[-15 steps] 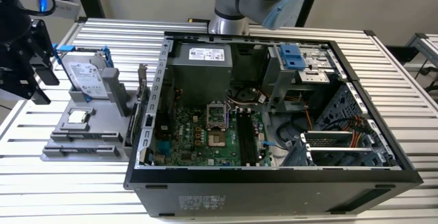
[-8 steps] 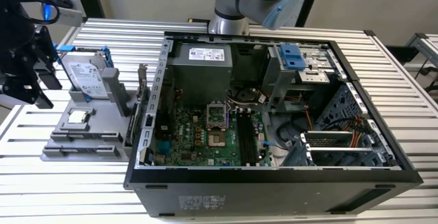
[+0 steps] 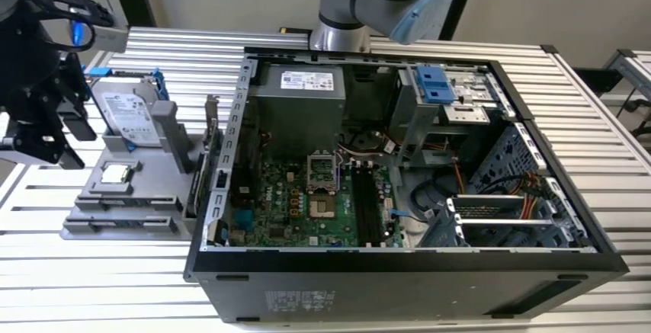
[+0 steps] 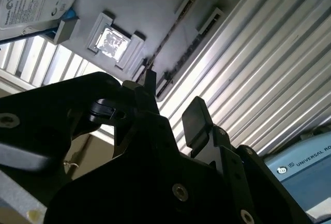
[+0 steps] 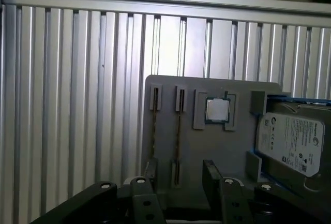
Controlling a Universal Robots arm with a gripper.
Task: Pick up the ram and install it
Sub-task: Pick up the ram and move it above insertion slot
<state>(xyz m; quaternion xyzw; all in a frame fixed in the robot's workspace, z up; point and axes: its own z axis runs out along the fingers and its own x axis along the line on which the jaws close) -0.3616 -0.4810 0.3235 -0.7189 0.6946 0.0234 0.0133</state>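
Note:
Two ram sticks stand on edge in slots of a grey fixture [image 5: 217, 146]: one ram stick [image 5: 178, 131] lies in line with the gap between my fingers, and the other ram stick [image 5: 155, 125] is beside it. In the second wrist view the same sticks [image 4: 173, 25] show as thin dark strips. My gripper [image 5: 180, 171] hovers above the fixture's near end, open and holding nothing; its black fingers [image 4: 194, 120] are apart. In the exterior view the gripper [image 3: 72, 146] hangs at the far left, over the fixture [image 3: 122, 196].
The fixture also carries a small square silver processor [image 5: 217, 109] and a hard drive in a blue frame [image 5: 289, 141]. The open computer case [image 3: 407, 260] lies at the exterior view's right of the fixture, with its motherboard [image 3: 295, 203] and dark memory slots [image 3: 368, 203] exposed. The table is ribbed metal.

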